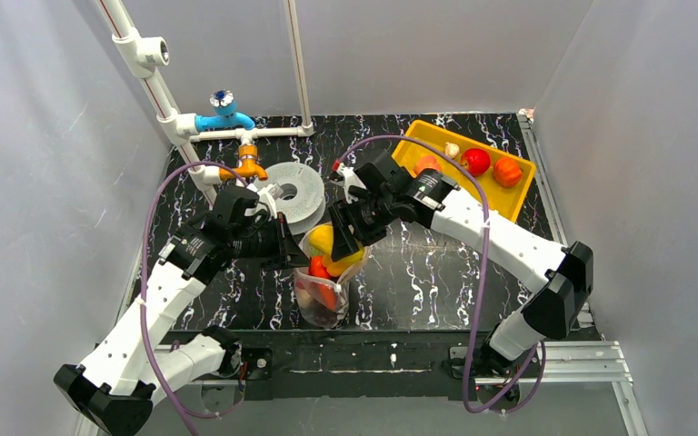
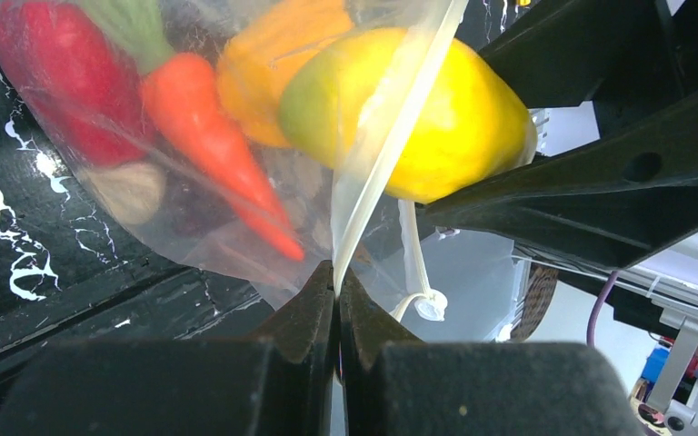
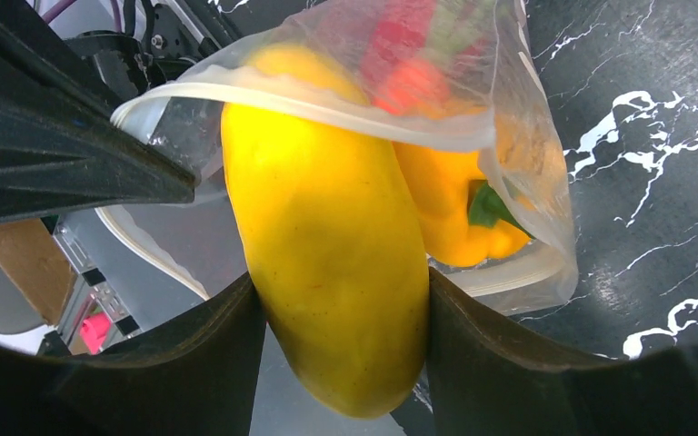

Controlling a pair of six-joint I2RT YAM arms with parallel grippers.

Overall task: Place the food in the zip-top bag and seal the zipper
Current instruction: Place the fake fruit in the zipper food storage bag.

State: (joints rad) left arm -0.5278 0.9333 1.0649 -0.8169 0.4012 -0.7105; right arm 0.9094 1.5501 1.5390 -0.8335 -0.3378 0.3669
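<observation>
Clamped between the right end effector's [image 3: 336, 304] fingers, one long yellow fruit [image 3: 327, 218] sits partway inside the mouth of the zip-top bag [image 1: 323, 298]. The left end effector [image 2: 337, 289] is pinched tight on the bag's zipper [image 2: 377, 173]. Inside the bag are one red pepper [image 2: 50, 77], one carrot [image 2: 209, 136], one orange pepper [image 2: 264, 64], and perhaps grapes, too blurred to be sure. Beyond the bag on the table [image 1: 418, 272], one yellow tray [image 1: 500, 195] holds four pieces.
</observation>
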